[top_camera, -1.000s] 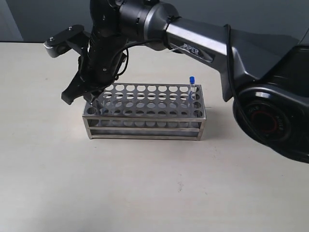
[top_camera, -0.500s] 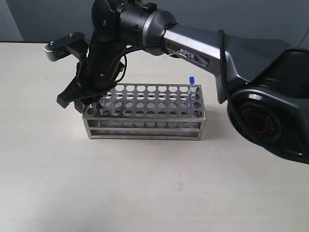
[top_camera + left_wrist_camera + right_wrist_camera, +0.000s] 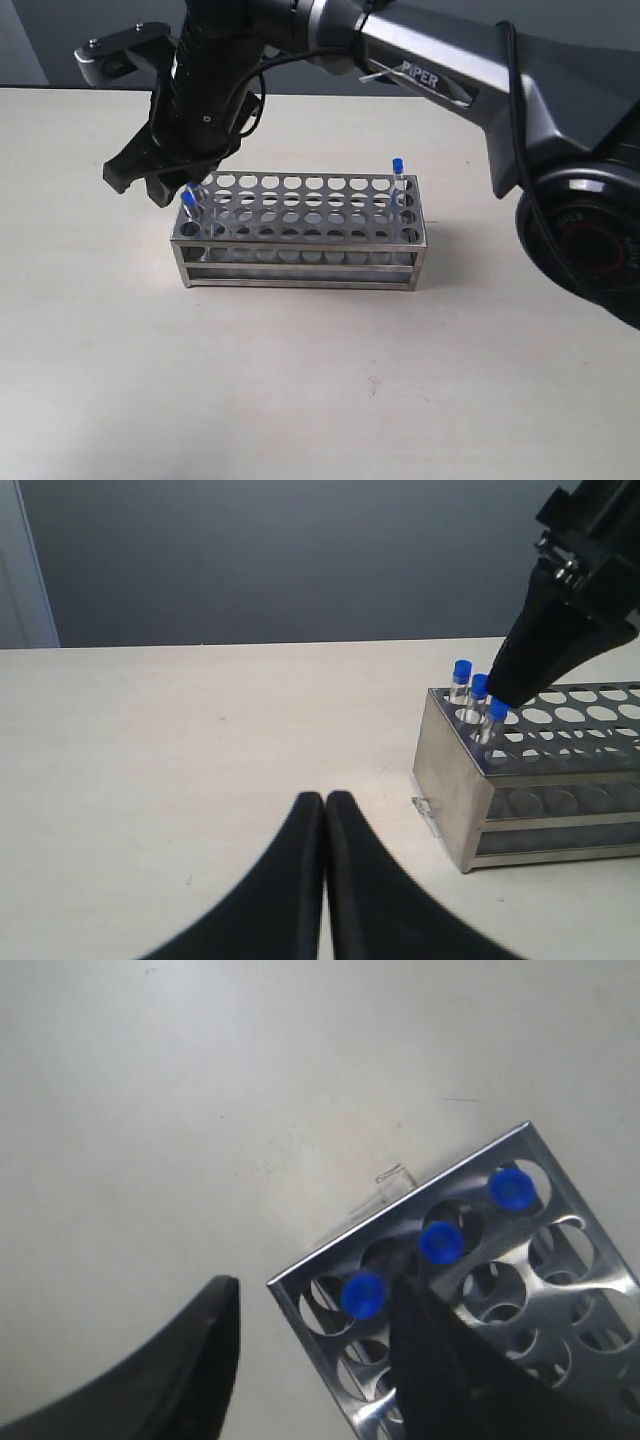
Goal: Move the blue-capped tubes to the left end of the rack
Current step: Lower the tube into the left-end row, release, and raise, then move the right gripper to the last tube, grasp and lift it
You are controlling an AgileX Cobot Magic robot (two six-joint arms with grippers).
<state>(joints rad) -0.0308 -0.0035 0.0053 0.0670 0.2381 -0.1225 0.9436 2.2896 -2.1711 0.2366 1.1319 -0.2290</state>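
The shiny metal rack (image 3: 300,270) stands mid-table. Three blue-capped tubes (image 3: 363,1294), (image 3: 440,1242), (image 3: 512,1188) sit in the holes at its left end; the exterior view shows only two of them (image 3: 188,200). A fourth blue-capped tube (image 3: 397,165) stands at the rack's right end. My right gripper (image 3: 150,188) hovers open just above and left of the left-end tubes, holding nothing; the wrist view shows the right gripper (image 3: 312,1285) spread over the rack's corner (image 3: 300,1328). My left gripper (image 3: 325,798) is shut and empty, over the table, left of the rack (image 3: 450,770).
The right arm (image 3: 440,75) stretches from its base (image 3: 590,240) at the right across the back of the rack. Bare beige table (image 3: 300,380) lies in front of and left of the rack. A grey wall (image 3: 300,560) runs behind.
My right gripper has risen and drifted left, away from the rack's left end. Two blue caps it hid now show, one standing free in a front-left hole.
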